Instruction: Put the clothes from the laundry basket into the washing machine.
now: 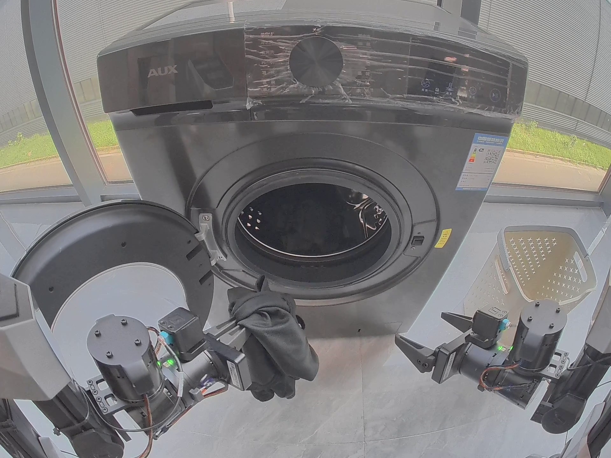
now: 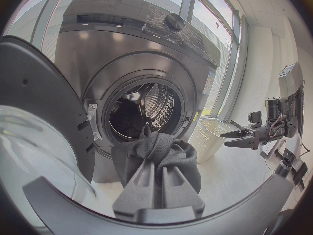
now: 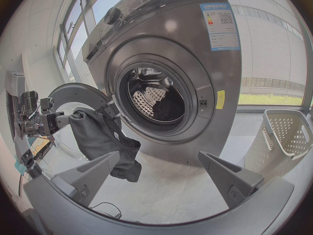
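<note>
Now left hand (image 1: pixel 234 332) clamps a limp, crumpled dark garment (image 1: pixel 277 335) before the round steel drum (image 2: pixel 158 100); right hand (image 1: pixel 423 329) gapes.

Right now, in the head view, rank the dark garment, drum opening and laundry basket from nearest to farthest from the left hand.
1. Dark garment: gripped in the left hand.
2. Drum opening: just above, behind the garment.
3. Laundry basket: far right, beside the washing machine.

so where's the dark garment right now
The dark garment hangs from the left gripper, lower left in the head view, before the open washing machine, beside its door.
</note>
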You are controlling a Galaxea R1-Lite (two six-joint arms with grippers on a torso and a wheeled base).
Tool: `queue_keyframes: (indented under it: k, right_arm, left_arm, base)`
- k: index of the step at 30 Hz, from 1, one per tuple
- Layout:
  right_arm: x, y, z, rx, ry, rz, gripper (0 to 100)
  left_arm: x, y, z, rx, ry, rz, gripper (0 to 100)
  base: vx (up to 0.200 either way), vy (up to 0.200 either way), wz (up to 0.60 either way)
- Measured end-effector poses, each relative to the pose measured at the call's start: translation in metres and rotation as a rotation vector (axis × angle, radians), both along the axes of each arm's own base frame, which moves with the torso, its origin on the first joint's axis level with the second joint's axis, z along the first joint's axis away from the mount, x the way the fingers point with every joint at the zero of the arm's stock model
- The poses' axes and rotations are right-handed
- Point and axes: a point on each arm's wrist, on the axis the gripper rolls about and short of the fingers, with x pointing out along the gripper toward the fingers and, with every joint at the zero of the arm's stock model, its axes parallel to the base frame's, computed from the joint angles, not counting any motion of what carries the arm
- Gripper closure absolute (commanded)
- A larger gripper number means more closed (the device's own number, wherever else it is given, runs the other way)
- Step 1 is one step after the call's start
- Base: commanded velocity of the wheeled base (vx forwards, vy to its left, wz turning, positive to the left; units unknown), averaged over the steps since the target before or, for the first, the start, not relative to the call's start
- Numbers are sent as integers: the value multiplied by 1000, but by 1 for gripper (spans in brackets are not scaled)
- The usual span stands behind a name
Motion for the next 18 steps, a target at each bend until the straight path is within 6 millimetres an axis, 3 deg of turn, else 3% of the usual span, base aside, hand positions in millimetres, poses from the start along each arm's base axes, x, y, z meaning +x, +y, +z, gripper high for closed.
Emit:
queue_keyframes:
  k: [10, 18]
  right_arm:
    - [0, 0, 0, 0, 0, 0, 0]
    - [0, 0, 0, -1, 1, 1, 0]
  left_arm:
    - [-2, -3, -2, 6, 9, -14, 100]
    - [-1, -4, -4, 10, 14, -13, 100]
  base:
    - [180, 0, 0]
    - [0, 0, 0]
